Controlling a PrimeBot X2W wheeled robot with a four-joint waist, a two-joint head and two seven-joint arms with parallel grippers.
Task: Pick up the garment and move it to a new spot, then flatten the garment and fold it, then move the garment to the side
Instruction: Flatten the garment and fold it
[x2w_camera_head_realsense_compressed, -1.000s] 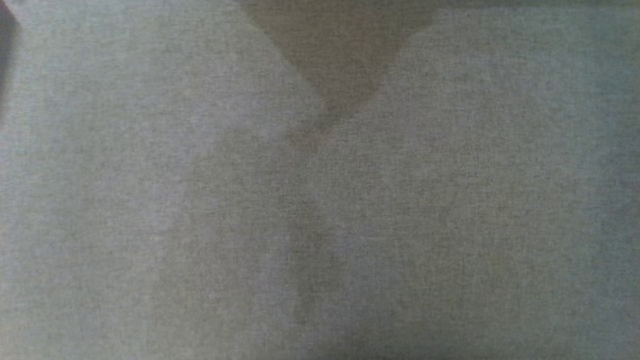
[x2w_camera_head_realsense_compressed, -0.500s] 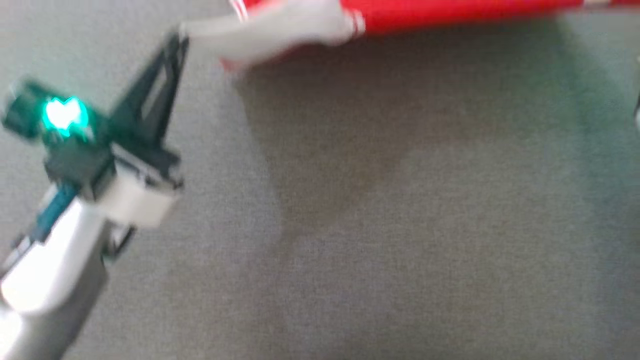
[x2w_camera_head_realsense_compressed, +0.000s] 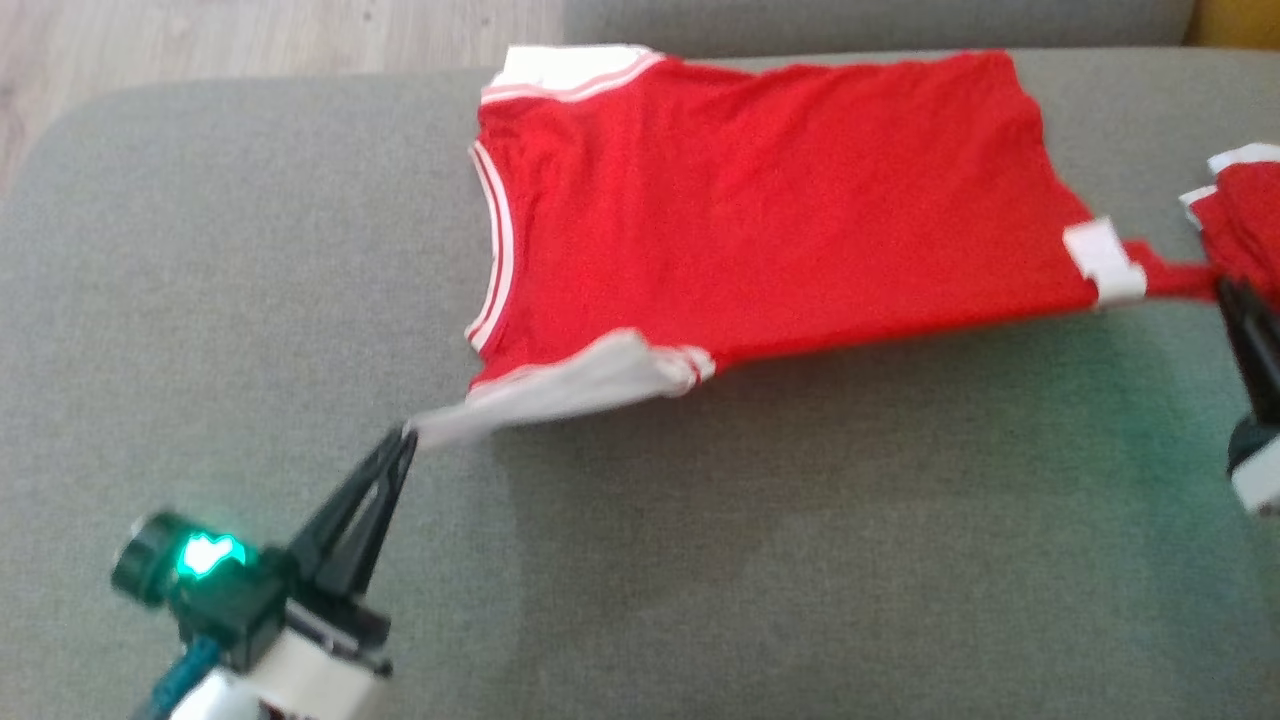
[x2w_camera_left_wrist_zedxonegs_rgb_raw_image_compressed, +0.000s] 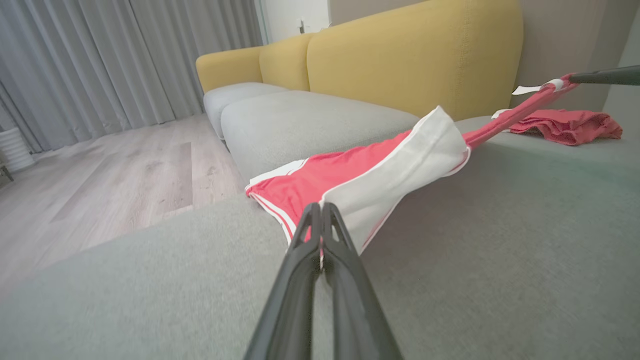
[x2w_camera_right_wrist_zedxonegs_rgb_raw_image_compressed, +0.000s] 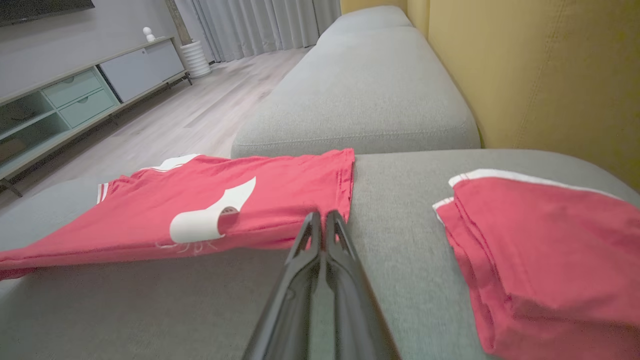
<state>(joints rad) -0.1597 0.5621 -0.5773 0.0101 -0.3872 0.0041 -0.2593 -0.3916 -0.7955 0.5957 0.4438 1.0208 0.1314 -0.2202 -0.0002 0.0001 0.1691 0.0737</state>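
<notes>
Red jersey T-shirt with white trim (x2w_camera_head_realsense_compressed: 760, 200) stretches between the left jaws, clamped on its white sleeve, and the right jaws, pinching its hem corner, over the grey fabric sofa cushion (x2w_camera_head_realsense_compressed: 800, 520).

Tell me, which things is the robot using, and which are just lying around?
In the job:
red shirt, stretched between both grippers
left gripper, shut on its white sleeve
right gripper, shut on its bottom corner
grey cushion underneath

Just lying about:
folded red clothes
yellow backrest
cabinet
curtains
</notes>
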